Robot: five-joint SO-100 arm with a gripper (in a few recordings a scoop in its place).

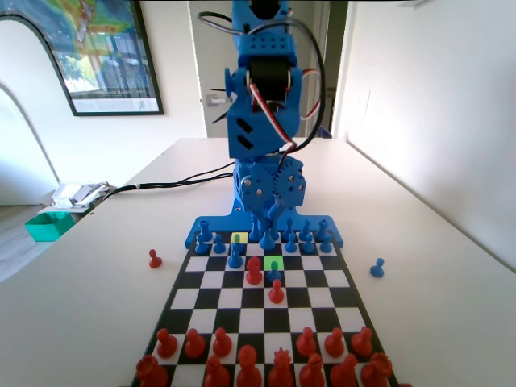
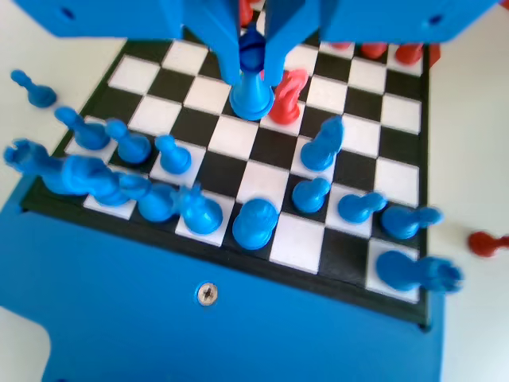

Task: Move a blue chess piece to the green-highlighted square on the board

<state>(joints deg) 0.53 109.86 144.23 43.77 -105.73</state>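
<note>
The blue chess piece (image 2: 252,94) hangs upright over the board, its head between my gripper's (image 2: 253,68) two jaws, which sit tight against it. In the fixed view the same piece (image 1: 275,272) hangs just behind the green-highlighted square (image 1: 268,262), and my gripper (image 1: 270,240) reaches down to it. The board (image 1: 182,284) runs from the blue arm's base toward the camera. A red piece (image 2: 288,95) stands on the square right beside another blue piece.
A paler yellow-green square (image 1: 239,237) lies near the blue back rows (image 2: 199,211). Two red pieces (image 1: 254,272) (image 1: 276,292) stand close to the green square. Off the board lie a red pawn (image 1: 155,258) and a blue pawn (image 1: 376,268). Red rows (image 1: 250,359) fill the near end.
</note>
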